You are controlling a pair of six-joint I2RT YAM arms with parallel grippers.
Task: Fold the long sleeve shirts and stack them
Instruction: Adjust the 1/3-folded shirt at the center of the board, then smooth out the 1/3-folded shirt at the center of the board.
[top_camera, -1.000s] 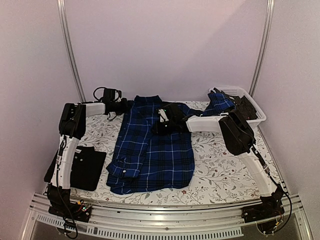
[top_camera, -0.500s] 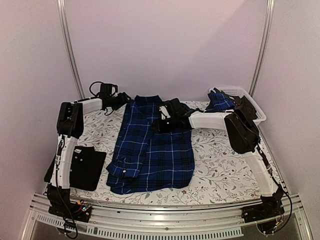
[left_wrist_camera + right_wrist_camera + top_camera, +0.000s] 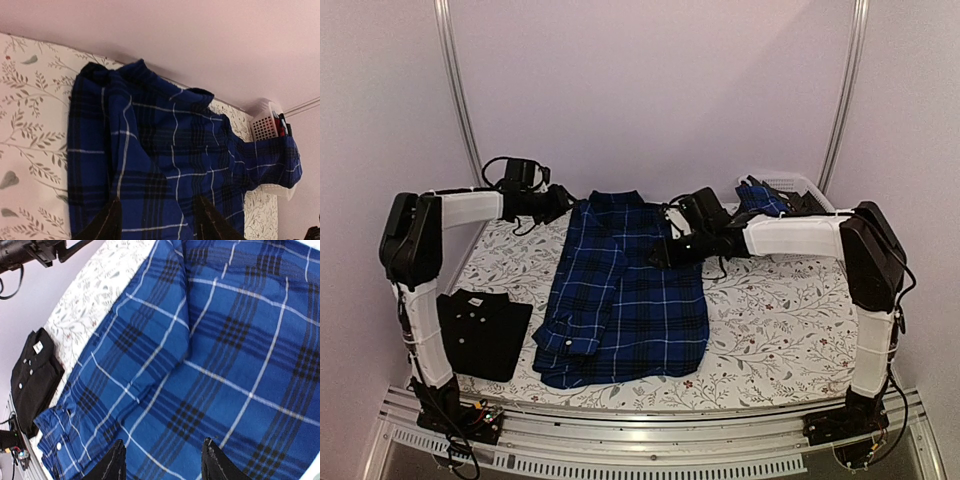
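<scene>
Blue plaid shirt [image 3: 625, 300] lies mid-table, long axis running far edge to near edge. I read both jaws as released and empty: right gripper [image 3: 663, 252] above its right side, nearer; left gripper [image 3: 560, 206] off its far-left shoulder. The black shirt [image 3: 480, 332] occupies the near left corner.

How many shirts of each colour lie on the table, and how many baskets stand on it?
Blue plaid shirts: 1
Black shirts: 1
White baskets: 1
Total: 3
The dark contents of the basket are too unclear to count.
</scene>
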